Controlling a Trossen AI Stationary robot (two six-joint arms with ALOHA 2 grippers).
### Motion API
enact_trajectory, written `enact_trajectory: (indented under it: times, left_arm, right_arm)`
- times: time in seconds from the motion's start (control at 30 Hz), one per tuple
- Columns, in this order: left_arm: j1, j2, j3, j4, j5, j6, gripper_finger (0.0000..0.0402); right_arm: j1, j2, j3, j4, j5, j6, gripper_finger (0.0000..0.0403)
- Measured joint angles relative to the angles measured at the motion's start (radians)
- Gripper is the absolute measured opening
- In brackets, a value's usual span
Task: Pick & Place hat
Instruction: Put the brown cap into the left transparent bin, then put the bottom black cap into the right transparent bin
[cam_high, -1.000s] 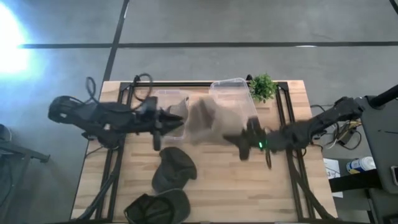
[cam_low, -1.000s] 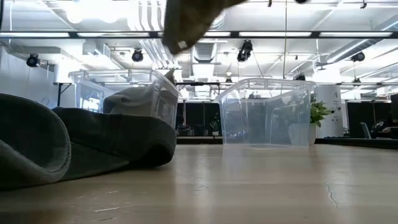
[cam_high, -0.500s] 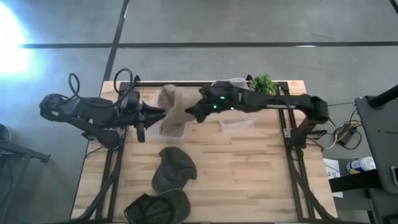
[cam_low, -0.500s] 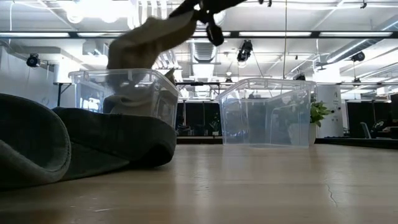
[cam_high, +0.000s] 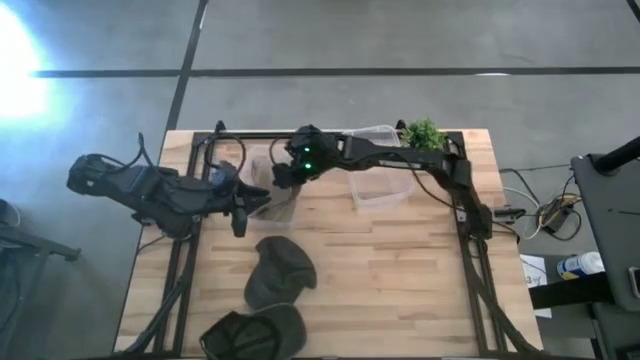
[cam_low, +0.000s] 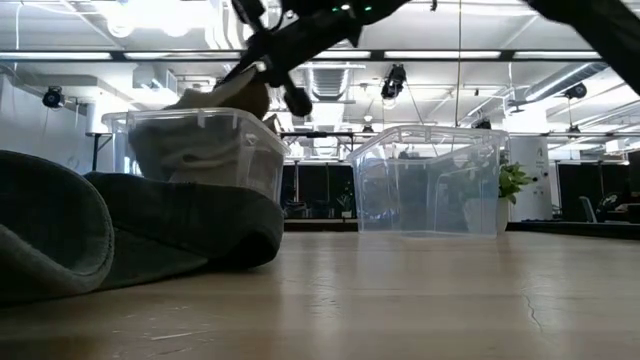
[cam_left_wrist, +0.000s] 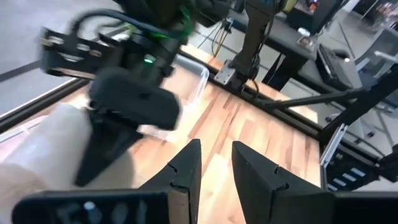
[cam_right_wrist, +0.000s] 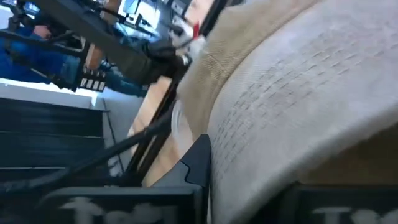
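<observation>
A tan hat (cam_high: 280, 203) sits partly in the left clear bin (cam_high: 258, 160). In the low view its crown (cam_low: 215, 98) rises above the bin's rim (cam_low: 190, 118). My right gripper (cam_high: 280, 180) reaches across from the right and is shut on this hat, above the bin (cam_low: 262, 62). My left gripper (cam_high: 260, 196) hovers at the bin's left side and touches nothing. Its fingers (cam_left_wrist: 186, 171) are a narrow gap apart. Two dark green hats (cam_high: 278, 270) (cam_high: 255, 330) lie flat on the table nearer me. My right gripper pinches the tan hat's stitched cloth (cam_right_wrist: 249, 124), with one dark finger (cam_right_wrist: 198, 163) showing beside it. The hat hides the other finger. It comes slanting down from the table's right. The hat hangs below the fingers with its lower part inside the bin.
A second clear bin (cam_high: 378, 170) stands right of the first, with a small green plant (cam_high: 422, 138) at the far right corner. A black metal frame (cam_high: 462, 200) runs along both sides of the table. Bare wood (cam_high: 400, 280) lies on the near right.
My right gripper has carried the tan hat from above the table's middle leftward to the left bin and lowered it. The hat now sits partly inside the bin instead of hanging high. My left arm has shifted slightly beside the bin.
</observation>
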Motion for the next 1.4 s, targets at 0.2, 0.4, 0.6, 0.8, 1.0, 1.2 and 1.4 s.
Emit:
enact_trajectory:
  times: [0.2,0.4,0.6,0.8,1.0,1.2,1.4]
  left_arm:
    - [-0.002,-0.008,-0.008,-0.023,0.026,0.002,0.0084]
    - [-0.003,-0.042,-0.007,-0.092,0.059,0.002,0.0084]
    - [-0.005,-0.080,-0.006,-0.184,0.079,-0.017,0.0084]
    - [-0.012,-0.079,-0.029,-0.289,0.307,-0.029,0.0084]
    - [-0.096,-0.051,-0.207,-0.248,0.641,-0.099,0.0084]
    - [-0.301,0.028,-0.370,-0.123,0.755,-0.331,0.0084]
    - [-0.449,0.155,-0.392,0.146,0.773,-0.642,0.0084]
  right_arm:
    - [0.002,0.181,0.218,-0.173,0.011,0.001,0.0087]
    - [0.016,0.213,0.360,-0.198,0.026,-0.066,0.0145]
    - [0.017,0.126,0.376,-0.362,0.126,-0.232,0.0187]
    - [0.087,0.023,0.376,-0.642,0.177,-0.501,0.0209]
    - [0.212,0.011,0.368,-0.918,0.177,-0.662,0.0205]
    - [0.315,0.024,0.261,-0.846,0.159,-0.700,0.0191]
    - [0.355,0.024,0.050,-0.524,-0.008,-0.662,0.0177]
